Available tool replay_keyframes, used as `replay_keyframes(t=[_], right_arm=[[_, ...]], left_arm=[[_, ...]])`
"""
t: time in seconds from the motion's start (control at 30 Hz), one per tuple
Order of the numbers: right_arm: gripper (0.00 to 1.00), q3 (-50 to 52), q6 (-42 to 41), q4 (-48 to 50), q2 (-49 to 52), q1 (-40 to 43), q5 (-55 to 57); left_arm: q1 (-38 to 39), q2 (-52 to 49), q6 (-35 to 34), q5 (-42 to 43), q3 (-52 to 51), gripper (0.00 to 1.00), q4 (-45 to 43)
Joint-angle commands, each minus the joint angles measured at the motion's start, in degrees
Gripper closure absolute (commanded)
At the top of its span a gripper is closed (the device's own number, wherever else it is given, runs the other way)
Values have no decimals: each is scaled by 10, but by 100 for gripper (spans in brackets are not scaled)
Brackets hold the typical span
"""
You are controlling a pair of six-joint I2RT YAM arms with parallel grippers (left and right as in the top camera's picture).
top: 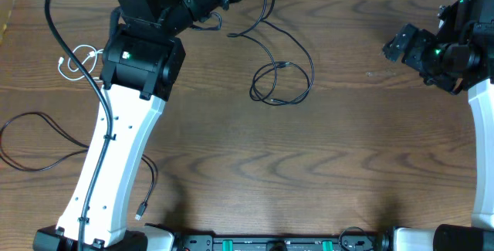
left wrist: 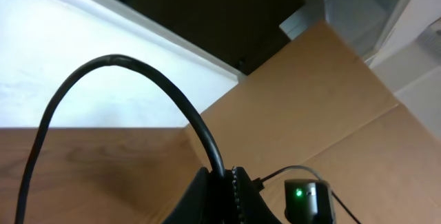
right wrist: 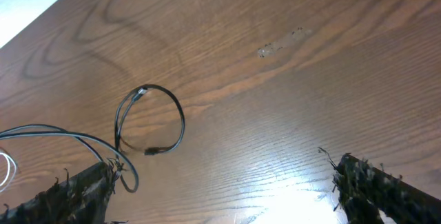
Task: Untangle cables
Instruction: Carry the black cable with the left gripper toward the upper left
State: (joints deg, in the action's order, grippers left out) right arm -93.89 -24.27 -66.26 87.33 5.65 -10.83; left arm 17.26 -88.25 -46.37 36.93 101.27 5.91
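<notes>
left tool (left wrist: 227, 182) is pressed together, pinching a black cable (left wrist: 114, 60) at the top middle of the overhead, its loop lying on the table (top: 231, 150) just below. right tool (right wrist: 224, 169) spread wide at upper right, holding nothing. white cable (top: 75, 62) sits upper left, second black cable (top: 35, 114) lower left

**White limbs, black joints, green lights**

The left arm (top: 108, 166) is a long white link with a thin black cable clipped along it. On top sits a boxy black joint housing (top: 143, 62) showing a green light. The right arm (top: 482, 127) is also white, below black, green-lit wrist blocks (top: 444, 54). The right gripper (right wrist: 224, 165) has black fingers (right wrist: 375, 186) with frayed edges.
</notes>
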Motion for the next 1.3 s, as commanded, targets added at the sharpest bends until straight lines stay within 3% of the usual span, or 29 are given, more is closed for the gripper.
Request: replay_keyframes(t=[0.0,0.2,0.43,0.7,0.97,1.27], right_arm=[[1,-1,10,-2,1,3,4],[1,-1,10,-2,1,3,4],[1,-1,10,-2,1,3,4],[1,-1,10,-2,1,3,4],[1,-1,10,-2,1,3,4],[1,-1,10,-2,1,3,4]], left_arm=[[-2,4,-4,-24,4,92,-13],[-2,4,66,-104,4,92,-15],[-7,3,204,-288,4,93,-52],[-23,-16,304,-443,4,92,-104],[-113,-52,323,-422,66,93,-113],[-186,-235,333,-384,325,93,-36]])
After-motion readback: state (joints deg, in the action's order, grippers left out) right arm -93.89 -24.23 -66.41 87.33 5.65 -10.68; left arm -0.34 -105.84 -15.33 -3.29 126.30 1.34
